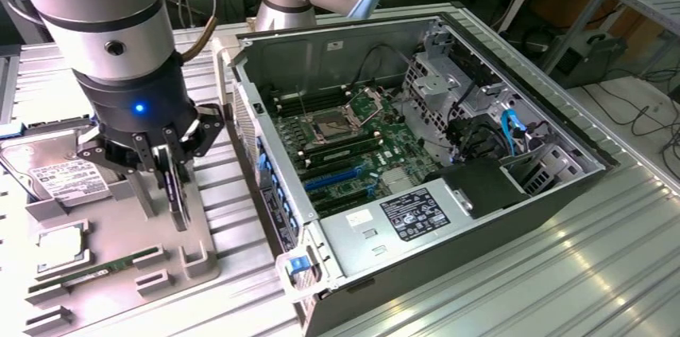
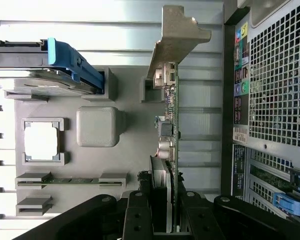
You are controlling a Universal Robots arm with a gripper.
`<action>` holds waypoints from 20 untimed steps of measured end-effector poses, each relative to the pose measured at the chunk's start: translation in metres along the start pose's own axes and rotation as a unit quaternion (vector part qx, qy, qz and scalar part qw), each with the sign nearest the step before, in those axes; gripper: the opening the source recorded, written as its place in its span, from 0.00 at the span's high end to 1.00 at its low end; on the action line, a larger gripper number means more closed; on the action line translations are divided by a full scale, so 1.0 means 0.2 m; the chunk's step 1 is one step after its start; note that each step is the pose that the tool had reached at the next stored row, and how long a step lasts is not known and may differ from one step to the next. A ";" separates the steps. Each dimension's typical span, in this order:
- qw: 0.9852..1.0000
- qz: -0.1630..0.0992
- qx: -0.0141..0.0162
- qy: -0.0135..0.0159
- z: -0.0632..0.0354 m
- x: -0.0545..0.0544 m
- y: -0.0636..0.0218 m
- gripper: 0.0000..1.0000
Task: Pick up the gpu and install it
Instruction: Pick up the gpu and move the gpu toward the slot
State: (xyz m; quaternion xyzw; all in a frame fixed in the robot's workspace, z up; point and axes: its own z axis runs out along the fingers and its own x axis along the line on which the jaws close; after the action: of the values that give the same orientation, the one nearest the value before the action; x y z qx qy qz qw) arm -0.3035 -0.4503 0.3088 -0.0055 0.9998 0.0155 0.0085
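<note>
The gpu (image 2: 171,145) is seen edge-on as a thin green card with a silver end bracket (image 2: 176,37). My gripper (image 2: 167,220) is shut on it, one black finger on each flat side. In the exterior view the gpu (image 1: 177,197) hangs upright as a dark slab below the gripper (image 1: 168,163), over the grey parts tray (image 1: 202,261) on that view's left. Its lower edge is close to the tray's slot blocks; I cannot tell whether it touches them. The open computer case (image 1: 425,154) lies beside the tray, with blue expansion slots (image 1: 331,179) on its motherboard.
The tray also holds a silver hard drive (image 1: 59,178), a square processor (image 1: 62,248) and a narrow green RAM stick (image 1: 107,267). The case's perforated rear panel (image 2: 277,80) stands close beside the gpu. A ribbed metal table (image 1: 552,273) lies under everything.
</note>
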 end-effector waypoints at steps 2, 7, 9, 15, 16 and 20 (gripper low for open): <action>1.000 0.000 0.000 0.000 -0.017 0.00 0.001 0.72; 1.000 0.000 0.000 0.000 -0.048 0.00 0.002 0.72; 1.000 0.000 0.000 0.001 -0.059 0.00 0.002 0.72; 1.000 0.000 0.000 0.001 -0.089 0.00 0.003 0.72; 1.000 0.000 0.000 0.001 -0.093 0.00 0.003 0.72; 1.000 0.000 0.000 0.001 -0.113 0.00 0.004 0.72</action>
State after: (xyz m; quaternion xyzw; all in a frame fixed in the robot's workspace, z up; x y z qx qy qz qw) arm -0.3035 -0.4503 0.3315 -0.0055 0.9998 0.0155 0.0076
